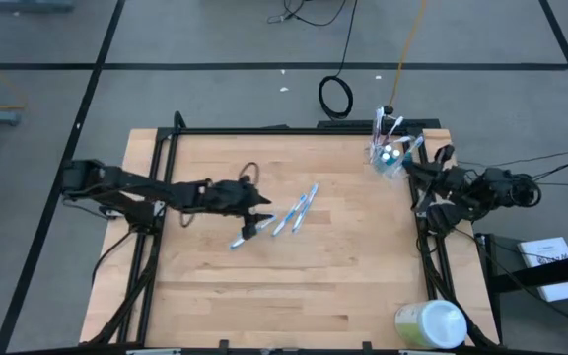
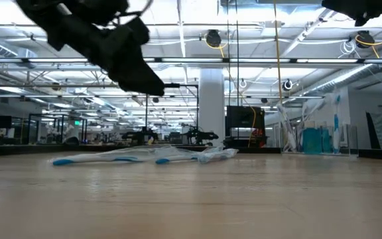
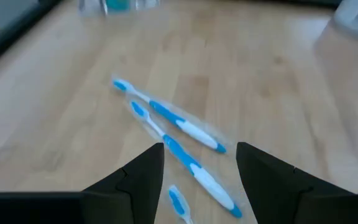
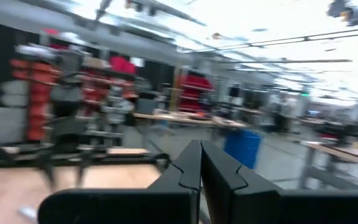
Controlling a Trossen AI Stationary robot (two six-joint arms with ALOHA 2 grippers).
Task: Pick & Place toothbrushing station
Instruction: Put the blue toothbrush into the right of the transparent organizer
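Three blue-and-white toothbrushes (image 1: 299,209) lie flat on the wooden table near its middle; they also show in the low view (image 2: 144,157). My left gripper (image 1: 264,209) hovers open above their left ends, touching nothing. In the left wrist view its fingers (image 3: 201,168) stand either side of one toothbrush (image 3: 188,163), with another (image 3: 166,115) beyond. A small clear cup (image 1: 388,156) with several toothbrushes standing in it sits at the far right corner. My right gripper (image 1: 422,182) is shut and empty, raised beside the cup (image 4: 201,168).
A large pale green-and-white round container (image 1: 430,325) lies at the table's near right corner. A black frame rail (image 1: 264,129) runs along the table's far edge. Bare wood (image 1: 264,296) spans the near half of the table.
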